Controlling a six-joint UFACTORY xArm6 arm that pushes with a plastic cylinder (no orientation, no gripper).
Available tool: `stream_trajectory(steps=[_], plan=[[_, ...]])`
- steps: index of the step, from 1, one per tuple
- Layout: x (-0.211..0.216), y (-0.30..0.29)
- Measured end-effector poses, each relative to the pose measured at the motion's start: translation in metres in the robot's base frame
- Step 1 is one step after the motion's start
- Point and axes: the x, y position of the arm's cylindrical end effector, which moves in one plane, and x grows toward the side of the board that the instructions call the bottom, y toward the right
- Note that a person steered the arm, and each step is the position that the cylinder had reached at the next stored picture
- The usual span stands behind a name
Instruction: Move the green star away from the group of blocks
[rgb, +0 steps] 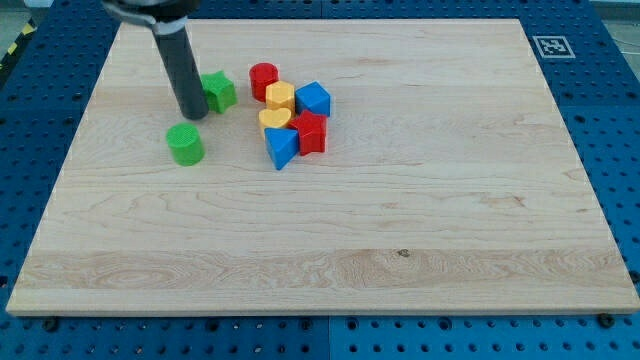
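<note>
On the view's left of the bench a green cylinder stands alone. Just above it and a shade to the right, my tip meets the wood. There is no claw here, only a straight dark rod, so nothing opens, closes or grips. Whatever moves gets shoved.

The green star lies immediately right of my tip, touching the rod or very nearly so; I cannot tell which. It looks like a small, rigid, light plastic piece that should slide easily on the smooth wood. Its points will probably make it spin if pushed off-centre. Since I can't take hold of it, the contact should go square on a flank, in line with its middle.

Further right, near the star but apart from it, sits the group:
- a red cylinder
- a yellow block
- a yellow heart
- a blue triangular block
- a red block
- a blue block

From its present side my tip would drive the star towards them. I judge it should come round to the star's right flank first.
</note>
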Motion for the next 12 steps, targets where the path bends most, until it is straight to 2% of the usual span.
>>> stream_trajectory(steps=[1, 2, 3, 4, 5, 8, 11, 12], plan=[[-0.020, 0.000], [-0.008, 0.000], [0.022, 0.004], [0.021, 0.029], [-0.012, 0.026], [-0.019, 0.017], [-0.052, -0.004], [-0.065, 0.013]])
